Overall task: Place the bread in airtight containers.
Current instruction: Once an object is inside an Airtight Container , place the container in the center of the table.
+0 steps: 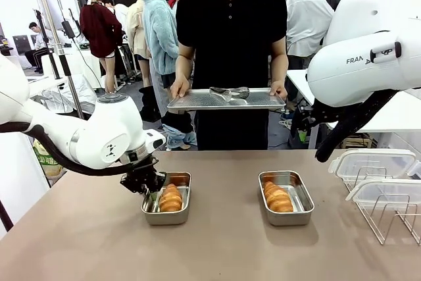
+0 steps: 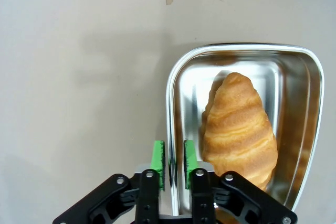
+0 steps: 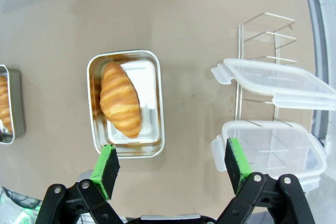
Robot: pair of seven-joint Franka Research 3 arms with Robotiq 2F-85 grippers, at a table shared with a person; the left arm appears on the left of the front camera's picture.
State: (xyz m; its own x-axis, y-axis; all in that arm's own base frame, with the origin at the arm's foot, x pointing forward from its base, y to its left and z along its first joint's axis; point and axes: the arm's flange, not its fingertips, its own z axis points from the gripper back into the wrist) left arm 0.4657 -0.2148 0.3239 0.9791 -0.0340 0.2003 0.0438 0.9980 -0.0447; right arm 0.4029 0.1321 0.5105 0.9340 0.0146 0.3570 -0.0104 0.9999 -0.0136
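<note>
While one croissant [image 1: 170, 198] is lying lengthwise inside the left steel container [image 1: 164, 219], the other croissant [image 1: 277, 197] is lying the same way in the right container [image 1: 290, 219]. Each pastry is resting on its tub's floor with bare metal showing around it. Both tubs are sitting uncovered on the desk [image 1: 223, 251], well apart from each other.

The left jaws are hanging low over the left end of the left container. Their green pads [image 2: 157, 163] are standing only narrowly parted and grasping nothing. The tub's rim is showing through the slit between them, and the croissant is lying just beside the pads.

The right jaws are hanging released, spread wide and empty above the desk, with the right container to one side of them and two translucent lids [image 3: 273, 80] to the other. Those lids are resting on a wire rack [image 1: 388, 225] at the desk's right edge.

At the far side a person is standing, both hands [image 1: 179, 87] holding a flat perforated tray [image 1: 197, 102] level, with a pair of tongs [image 1: 230, 92] lying on it.
</note>
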